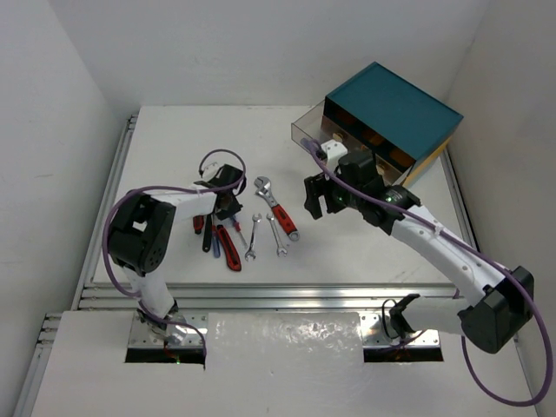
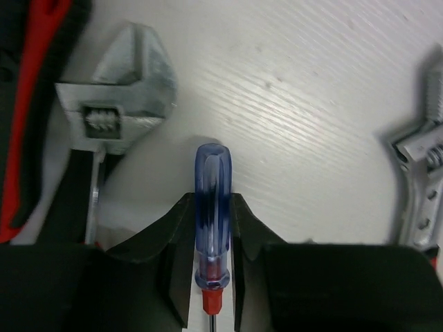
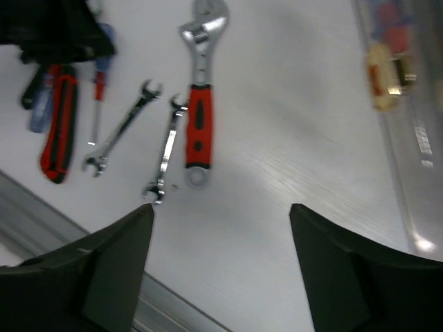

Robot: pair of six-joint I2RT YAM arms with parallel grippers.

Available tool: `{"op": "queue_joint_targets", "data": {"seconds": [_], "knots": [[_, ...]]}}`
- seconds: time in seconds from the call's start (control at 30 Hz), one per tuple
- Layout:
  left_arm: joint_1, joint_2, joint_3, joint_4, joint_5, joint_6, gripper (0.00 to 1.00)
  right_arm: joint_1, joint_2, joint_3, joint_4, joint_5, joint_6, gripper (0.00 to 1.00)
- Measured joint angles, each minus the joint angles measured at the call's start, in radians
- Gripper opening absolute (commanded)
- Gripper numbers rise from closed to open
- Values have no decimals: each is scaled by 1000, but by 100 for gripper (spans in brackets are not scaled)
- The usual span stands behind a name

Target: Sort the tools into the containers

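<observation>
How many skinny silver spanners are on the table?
2. One spanner lies beside the screwdriver, the other spanner beside the red-handled wrench. The left gripper may hide more.

Tip of screwdriver (image 2: 211, 207) — past the bottom edge; drawer knob (image 3: 378, 83) — blurred.

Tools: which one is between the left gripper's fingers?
The small screwdriver with the translucent blue handle and red collar. The left gripper pinches that handle from both sides; it holds no other tool.
</observation>
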Motion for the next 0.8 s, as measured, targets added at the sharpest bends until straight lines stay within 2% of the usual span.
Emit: {"op": "queue_joint_targets", "data": {"seconds": [0.03,0.13,0.27,0.47,0.57,0.6,0.63,0.7,0.77,0.8], "knots": [[-2,-1,0,11,13,0,0,0,-4,-26,26,-34,18,95],[-24,-34,-23,46,71,0,0,0,-21,-155,173,-206,100,96],[-102,-194,-90,108,156,-3,0,6,36,-268,353,-347,259,90],[-221,-405,-167,329,303,-42,0,8,158,-291,512,-352,419,83],[-230,-437,-219,420,361,-74,0,9,181,-290,561,-350,467,75],[-231,-441,-235,440,377,-85,0,11,186,-288,575,-349,478,64],[-231,-443,-251,461,392,-97,0,12,193,-285,590,-351,488,58],[-232,-446,-270,483,401,-111,0,13,206,-280,608,-364,511,46],[-232,-447,-277,505,403,-116,0,13,218,-279,636,-389,538,40],[-231,-449,-282,520,404,-121,0,13,220,-279,647,-403,550,33]]}}
